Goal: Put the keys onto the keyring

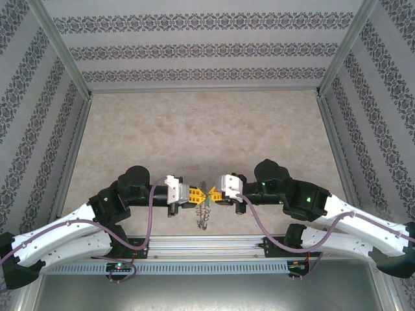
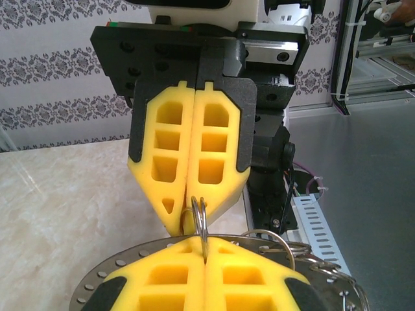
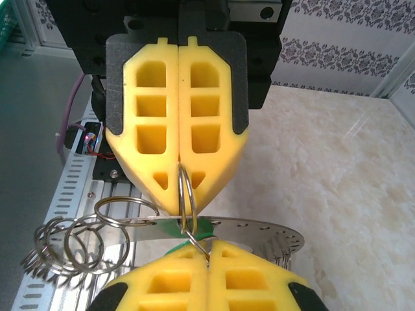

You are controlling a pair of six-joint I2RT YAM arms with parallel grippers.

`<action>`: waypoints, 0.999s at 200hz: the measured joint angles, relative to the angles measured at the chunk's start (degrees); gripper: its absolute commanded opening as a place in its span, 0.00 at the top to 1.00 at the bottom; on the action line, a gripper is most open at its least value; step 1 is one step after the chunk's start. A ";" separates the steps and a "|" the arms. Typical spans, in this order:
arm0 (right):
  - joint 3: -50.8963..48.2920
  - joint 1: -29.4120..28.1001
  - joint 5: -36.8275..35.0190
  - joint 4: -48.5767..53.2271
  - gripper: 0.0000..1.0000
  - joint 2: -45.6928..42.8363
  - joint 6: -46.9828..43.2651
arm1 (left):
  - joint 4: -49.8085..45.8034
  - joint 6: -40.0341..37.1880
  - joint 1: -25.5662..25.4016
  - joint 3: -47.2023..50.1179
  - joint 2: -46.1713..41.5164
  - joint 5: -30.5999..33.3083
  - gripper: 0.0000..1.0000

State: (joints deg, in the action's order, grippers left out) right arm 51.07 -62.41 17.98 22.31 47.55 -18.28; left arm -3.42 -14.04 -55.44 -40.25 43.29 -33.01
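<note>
Marbled beige table (image 1: 194, 129), patterned walls (image 1: 194, 45) round it; the action is above the near edge. Green key (image 3: 198, 227): only the head shows, a green sliver just under the left jaws' tips, touching or v. close to the small split ring (image 3: 186, 201). In right wrist view that ring stands upright, its plane in line w/ both jaw seams, long axis running tip to tip btwn the arms. Left jaws are clenched on it, right jaws on a second ring linked to it. Each grasps a different ring, nose to nose. Keyring (image 3: 259, 227), a flat holed band, lies crosswise thru the gap, roughly at right angles to the split ring. In top view it hangs below the meeting pt. Bunch of spare rings (image 3: 71, 243) dangles off to one side. Neither arm is nearer, each is on its own ring. Judgement: next move turns on how the key's blade sits vs. the ring's split. Blade is hidden, so can't tell if it's threaded.
</note>
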 measured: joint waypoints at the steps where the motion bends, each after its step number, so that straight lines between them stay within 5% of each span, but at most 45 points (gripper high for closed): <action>1: 0.07 0.02 0.02 0.04 1.00 0.07 0.00 | 0.00 0.00 0.00 0.00 -0.02 0.00 1.00; 200: 3.19 1.18 5.09 3.56 1.00 3.74 0.20 | -2.21 -0.96 0.00 0.00 -1.36 0.17 1.00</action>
State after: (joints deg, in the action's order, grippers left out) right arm 54.26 -61.23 23.07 25.87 51.29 -18.09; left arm -5.63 -15.00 -55.44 -40.25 41.93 -32.84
